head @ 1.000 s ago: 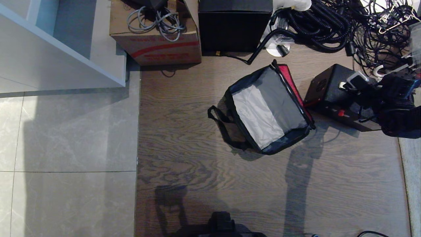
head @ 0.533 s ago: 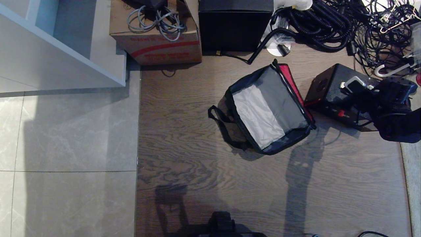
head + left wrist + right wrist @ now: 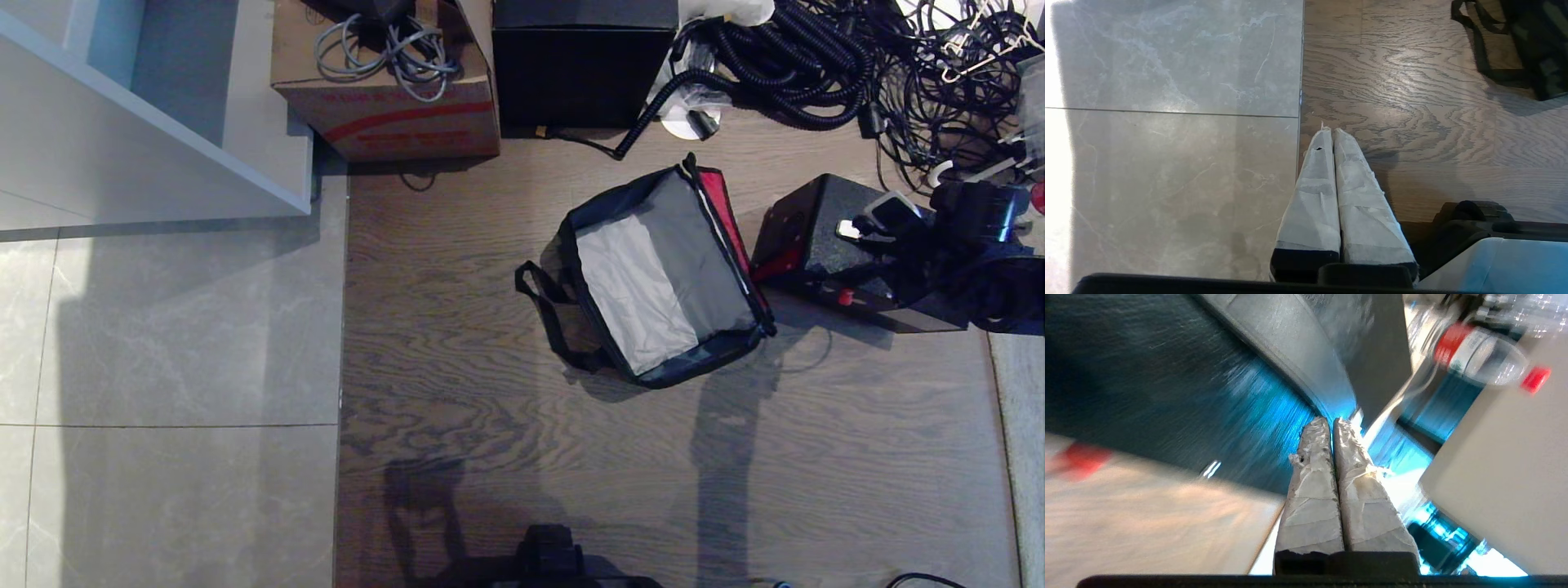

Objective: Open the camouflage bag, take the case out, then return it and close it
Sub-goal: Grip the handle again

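Note:
The camouflage bag (image 3: 661,269) lies open on the wood floor, showing its grey lining and red inner rim; its camouflage top is hidden. The black speckled case (image 3: 816,237) stands right beside it, touching the red rim. My right arm (image 3: 980,253) reaches over the case's handle (image 3: 886,211). In the right wrist view the right gripper (image 3: 1332,421) is shut, its tips against the case's dark face below the silver handle bar (image 3: 1290,347), with nothing between the fingers. The left gripper (image 3: 1331,131) is shut and idle over the seam between tile and wood, far from the bag's corner (image 3: 1539,49).
A brown cardboard box (image 3: 384,98) with cables and a plain black cube box (image 3: 584,65) stand at the back. Tangled black cables (image 3: 857,65) fill the back right. A white shelf unit (image 3: 147,122) stands at the left. A plastic bottle (image 3: 1482,355) lies beyond the case.
The right arm has shifted at the case's handle. The case has slid a little nearer and pressed on the bag, which has turned slightly. The left arm has stayed still.

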Motion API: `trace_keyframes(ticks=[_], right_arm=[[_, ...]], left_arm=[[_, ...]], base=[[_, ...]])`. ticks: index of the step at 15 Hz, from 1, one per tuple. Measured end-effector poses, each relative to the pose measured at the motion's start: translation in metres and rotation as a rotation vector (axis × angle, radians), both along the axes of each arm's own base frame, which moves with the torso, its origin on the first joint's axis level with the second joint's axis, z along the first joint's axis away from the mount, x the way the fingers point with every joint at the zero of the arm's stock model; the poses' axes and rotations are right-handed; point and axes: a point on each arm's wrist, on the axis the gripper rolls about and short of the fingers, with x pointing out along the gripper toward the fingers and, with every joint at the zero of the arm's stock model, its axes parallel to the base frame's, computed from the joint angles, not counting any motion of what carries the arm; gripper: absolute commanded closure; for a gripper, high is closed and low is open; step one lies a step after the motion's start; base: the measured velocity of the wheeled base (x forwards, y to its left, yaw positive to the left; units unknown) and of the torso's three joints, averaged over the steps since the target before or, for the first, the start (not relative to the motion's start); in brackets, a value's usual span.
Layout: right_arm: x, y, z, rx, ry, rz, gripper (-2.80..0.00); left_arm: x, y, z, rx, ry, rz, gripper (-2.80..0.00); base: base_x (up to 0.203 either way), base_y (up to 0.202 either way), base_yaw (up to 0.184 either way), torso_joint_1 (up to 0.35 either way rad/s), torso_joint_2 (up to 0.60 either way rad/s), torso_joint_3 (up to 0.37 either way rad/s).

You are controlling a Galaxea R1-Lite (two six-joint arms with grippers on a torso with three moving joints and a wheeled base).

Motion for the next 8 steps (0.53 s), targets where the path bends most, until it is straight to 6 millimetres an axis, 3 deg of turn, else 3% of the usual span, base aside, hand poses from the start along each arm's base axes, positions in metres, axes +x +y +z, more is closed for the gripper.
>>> trace_keyframes(ticks=[4, 8], right_arm=[[-0.014, 0.026, 0.009, 0.086, 0.031, -0.060, 0.00], [-0.018, 0.027, 0.016, 0.081, -0.009, -0.030, 0.00]], left_arm=[[0.000, 0.000, 0.000, 0.000, -0.001, 0.000, 0.00], [0.000, 0.000, 0.000, 0.000, 0.000, 0.000, 0.00]], base=[[0.000, 0.000, 0.000, 0.000, 0.00, 0.000], [0.000, 0.000, 0.000, 0.000, 0.00, 0.000]])
